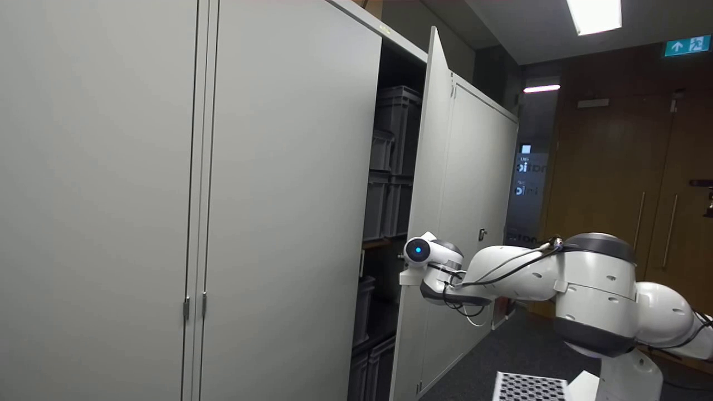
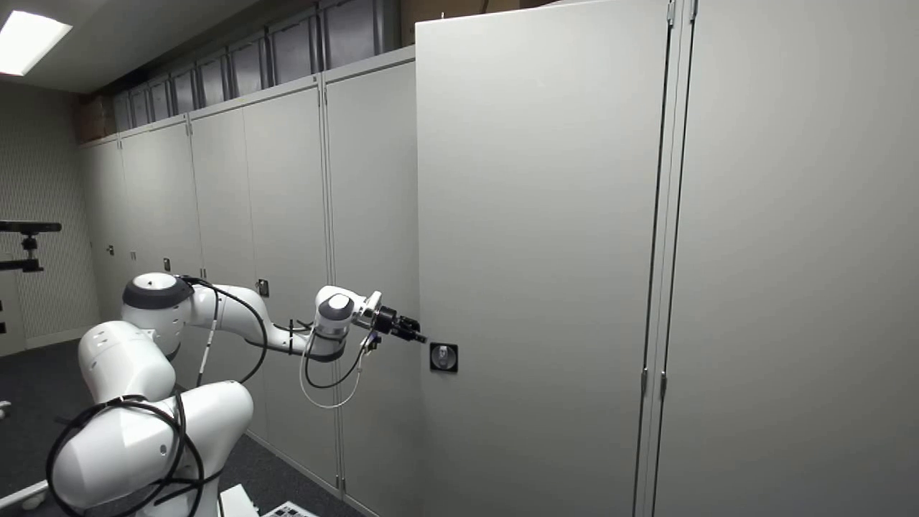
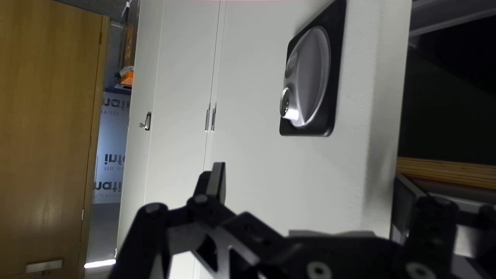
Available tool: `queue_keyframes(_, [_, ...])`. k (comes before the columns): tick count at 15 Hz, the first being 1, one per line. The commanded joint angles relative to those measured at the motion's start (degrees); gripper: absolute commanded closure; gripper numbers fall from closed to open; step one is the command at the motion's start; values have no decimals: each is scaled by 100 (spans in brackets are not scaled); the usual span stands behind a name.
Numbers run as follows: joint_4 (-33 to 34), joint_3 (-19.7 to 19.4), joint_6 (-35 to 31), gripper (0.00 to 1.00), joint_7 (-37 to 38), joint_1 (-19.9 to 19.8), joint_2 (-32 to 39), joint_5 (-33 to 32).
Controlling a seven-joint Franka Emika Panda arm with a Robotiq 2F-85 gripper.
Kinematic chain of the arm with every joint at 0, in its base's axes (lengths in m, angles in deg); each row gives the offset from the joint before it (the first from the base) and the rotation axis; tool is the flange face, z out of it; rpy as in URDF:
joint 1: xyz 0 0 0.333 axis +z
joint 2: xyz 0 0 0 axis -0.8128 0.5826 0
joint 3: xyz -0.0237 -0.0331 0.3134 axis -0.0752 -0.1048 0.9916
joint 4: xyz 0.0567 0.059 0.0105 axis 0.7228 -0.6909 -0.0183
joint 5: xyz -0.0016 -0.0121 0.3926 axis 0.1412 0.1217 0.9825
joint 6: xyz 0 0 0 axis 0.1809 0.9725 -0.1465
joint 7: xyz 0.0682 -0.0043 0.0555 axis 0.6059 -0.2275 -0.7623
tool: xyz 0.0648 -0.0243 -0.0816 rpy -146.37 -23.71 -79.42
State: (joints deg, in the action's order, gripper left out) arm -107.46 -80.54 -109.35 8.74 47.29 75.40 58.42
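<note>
Shadow hid much of the cabinet interior (image 3: 445, 100). The black two-finger gripper (image 3: 312, 184) gaped wide, the edge of a flat pale-grey metal door (image 2: 542, 251) between its fingertips, any contact unclear.

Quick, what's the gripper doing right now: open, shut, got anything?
Gripper: open wide, gripping nothing; in the wrist view, the edge of the cabinet door shows between its jaws.
</note>
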Motion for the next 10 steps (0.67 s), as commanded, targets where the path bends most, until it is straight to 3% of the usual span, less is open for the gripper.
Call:
queue_keyframes(1, [-401,-202,-171,0,-309,196,-184,97])
queue_keyframes(10, [-502,-260,-150,0,-341,288,-174,160])
